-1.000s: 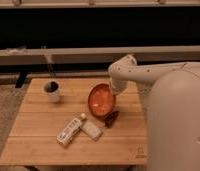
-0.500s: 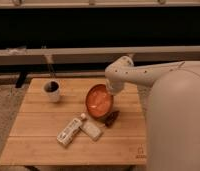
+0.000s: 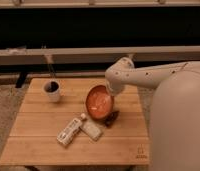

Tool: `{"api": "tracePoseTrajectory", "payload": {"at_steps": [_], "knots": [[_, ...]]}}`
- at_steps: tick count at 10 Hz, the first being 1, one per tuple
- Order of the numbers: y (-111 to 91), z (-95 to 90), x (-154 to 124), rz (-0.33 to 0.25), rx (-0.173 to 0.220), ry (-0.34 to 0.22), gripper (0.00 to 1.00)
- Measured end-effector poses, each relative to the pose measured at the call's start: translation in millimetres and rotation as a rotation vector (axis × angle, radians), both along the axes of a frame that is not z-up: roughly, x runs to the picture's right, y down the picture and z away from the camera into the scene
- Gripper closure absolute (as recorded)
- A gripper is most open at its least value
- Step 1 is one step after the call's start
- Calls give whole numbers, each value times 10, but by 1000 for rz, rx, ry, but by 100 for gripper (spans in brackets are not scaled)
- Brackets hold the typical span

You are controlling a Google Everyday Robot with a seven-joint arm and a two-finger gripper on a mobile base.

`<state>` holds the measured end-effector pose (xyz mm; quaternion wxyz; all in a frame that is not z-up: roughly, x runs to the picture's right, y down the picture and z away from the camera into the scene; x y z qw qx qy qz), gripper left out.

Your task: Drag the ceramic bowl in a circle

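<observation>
Setting: an indoor room, apparently a lab or office test area rather than a lived-in home. I stand at a low slatted wooden table [image 3: 78, 132] set on greyish carpet [image 3: 5, 107]. Behind it a long pale ledge [image 3: 68, 54] runs below dark window panes [image 3: 93, 27]. The table carries a sparse, staged-looking set: a white mug [image 3: 52, 91], an orange-red ceramic bowl [image 3: 99, 103] and small packaged items [image 3: 78, 129]. My gripper [image 3: 113, 91] is at the bowl's far rim.
</observation>
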<state>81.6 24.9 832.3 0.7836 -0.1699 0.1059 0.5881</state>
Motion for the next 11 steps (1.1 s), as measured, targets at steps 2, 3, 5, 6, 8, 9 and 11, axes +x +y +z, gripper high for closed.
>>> {"api": "tracePoseTrajectory", "payload": {"at_steps": [2,3,5,6,8,9,11], "knots": [[-36,18,34,7,4,-4,100],[-29,19,71,11,6,-2,100],[-57,20,117,17,16,-1,100],[-64,25,113,11,20,-4,100],[-158,50,178,19,36,-3,100],[-241,90,229,17,47,-4,100],[-324,119,245,14,59,-10,100]]}}
